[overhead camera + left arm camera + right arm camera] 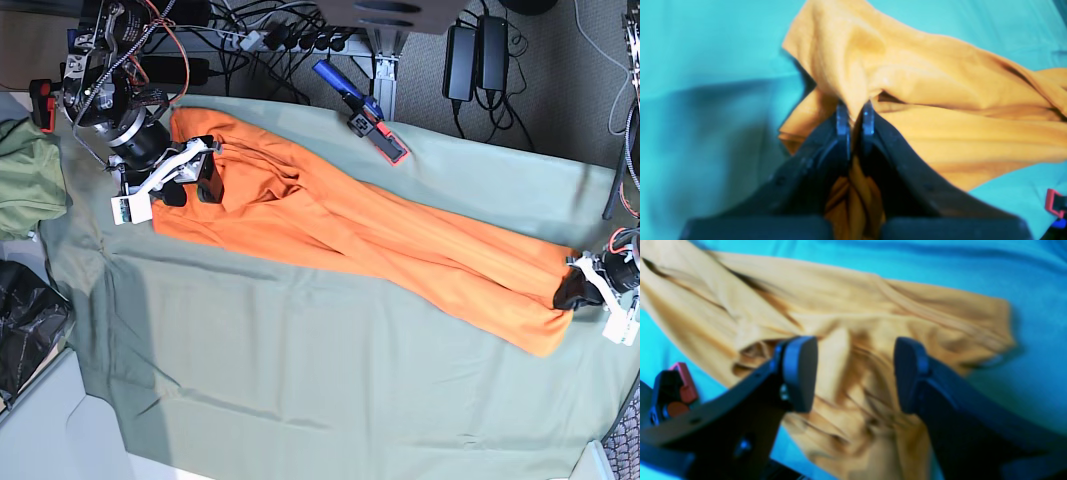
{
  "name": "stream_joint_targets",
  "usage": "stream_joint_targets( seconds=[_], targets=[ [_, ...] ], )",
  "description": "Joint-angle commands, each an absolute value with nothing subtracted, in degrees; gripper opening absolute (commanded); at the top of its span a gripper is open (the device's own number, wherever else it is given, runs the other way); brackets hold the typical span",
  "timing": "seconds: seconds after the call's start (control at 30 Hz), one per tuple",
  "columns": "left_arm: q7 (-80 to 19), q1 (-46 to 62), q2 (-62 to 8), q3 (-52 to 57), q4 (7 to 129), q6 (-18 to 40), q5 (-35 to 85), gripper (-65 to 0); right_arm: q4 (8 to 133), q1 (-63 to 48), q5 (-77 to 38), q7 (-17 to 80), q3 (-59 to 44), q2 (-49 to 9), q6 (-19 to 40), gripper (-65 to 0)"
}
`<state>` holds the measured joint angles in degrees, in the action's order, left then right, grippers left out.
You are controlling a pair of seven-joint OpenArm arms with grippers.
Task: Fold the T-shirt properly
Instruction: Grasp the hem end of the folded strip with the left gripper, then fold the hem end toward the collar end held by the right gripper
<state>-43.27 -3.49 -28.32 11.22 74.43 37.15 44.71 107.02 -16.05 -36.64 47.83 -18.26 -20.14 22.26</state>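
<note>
Base view: left gripper (578,290) pinches one end of the T-shirt (400,245), right gripper (192,178) hangs spread above the other. Still stretching it flat; next, I think, right must close on cloth.

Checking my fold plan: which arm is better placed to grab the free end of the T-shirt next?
Probably the right: the right gripper hangs open over the T-shirt, holding nothing. The left gripper is shut on the opposite end.

A plain orange T-shirt (380,240) lies stretched and rumpled diagonally across the table cloth (300,380), from its far-left corner toward its right edge.
</note>
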Motion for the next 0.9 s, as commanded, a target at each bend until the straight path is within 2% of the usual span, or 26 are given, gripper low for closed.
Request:
stream_joint_targets(
  seconds=[0.0,0.13,0.23,0.4,0.63,0.87],
  targets=[
    [-41.82,-4.49,-29.95,12.29,75.13,38.39,45.56,-65.0,108.03,-15.75,-37.52,46.72,-18.79,-20.78,27.42,-28.3],
    [-42.83,-4.60,-31.00,12.80,75.16,38.39,46.13,-65.0,108.03,-15.75,-37.52,46.46,-18.79,-20.78,27.42,-28.3],
    [-45.30,-4.60,-30.70,12.75,75.50,38.48,50.81,-65.0,108.03,-15.75,-37.52,46.46,-18.79,-20.78,27.42,-28.3],
    [-47.88,-2.92,-27.94,12.05,83.24,40.00,52.97,-65.0,108.03,-15.75,-37.50,46.28,-18.79,-20.78,27.42,-28.3],
    [-47.53,2.39,-21.93,2.57,99.68,40.00,46.37,-65.0,108.03,-15.73,-37.47,45.19,-18.79,-20.78,27.42,-28.3],
    [-45.04,2.11,-15.44,-5.85,100.42,36.64,38.26,-65.0,108.03,-15.73,-37.32,44.95,-18.79,-20.78,27.42,-28.3]
  ],
)
